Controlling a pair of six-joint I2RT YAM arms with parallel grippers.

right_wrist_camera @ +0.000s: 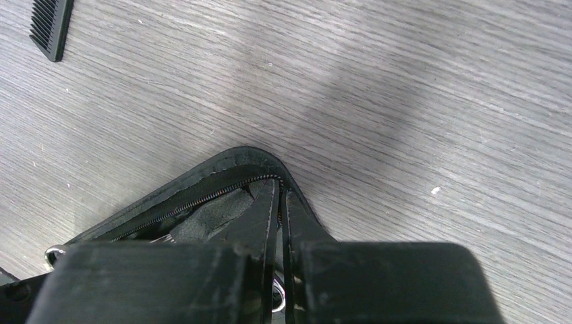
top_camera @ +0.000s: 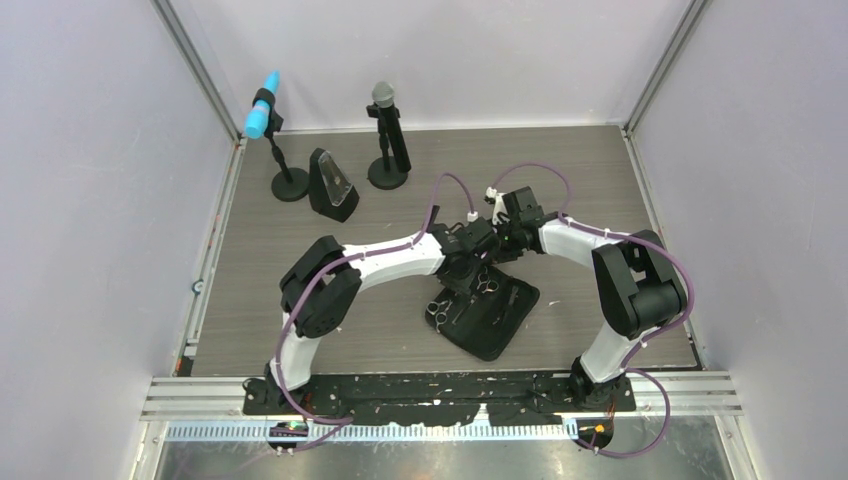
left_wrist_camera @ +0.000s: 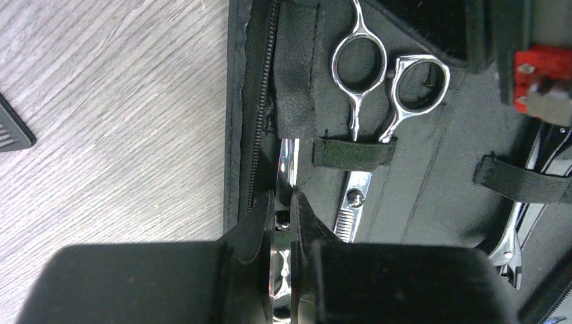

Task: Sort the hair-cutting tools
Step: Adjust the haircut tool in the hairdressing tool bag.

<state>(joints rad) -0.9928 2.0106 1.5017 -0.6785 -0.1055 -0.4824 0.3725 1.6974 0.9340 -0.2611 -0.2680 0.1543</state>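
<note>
Left gripper (left_wrist_camera: pixel 283 226) is pinched shut on a silver scissor blade (left_wrist_camera: pixel 288 158) by the zipper of the black fabric pouch (left_wrist_camera: pixel 432 182). Second silver scissors (left_wrist_camera: pixel 388 81) sit inside under an elastic strap (left_wrist_camera: pixel 352 154). Right gripper (right_wrist_camera: pixel 280 209) is clamped on the pouch's rounded corner. The toothed black comb (right_wrist_camera: pixel 50 27) lies apart on the grey wood-grain table (right_wrist_camera: pixel 405 101), with pale walls (top_camera: pixel 100 150) around.

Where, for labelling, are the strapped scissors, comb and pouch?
Strapped scissors (left_wrist_camera: pixel 356 189): left wrist view, blade near pivot.
Comb (right_wrist_camera: pixel 57 23): right wrist view, spine.
Pouch (right_wrist_camera: pixel 239 156): right wrist view, corner rim.
</note>
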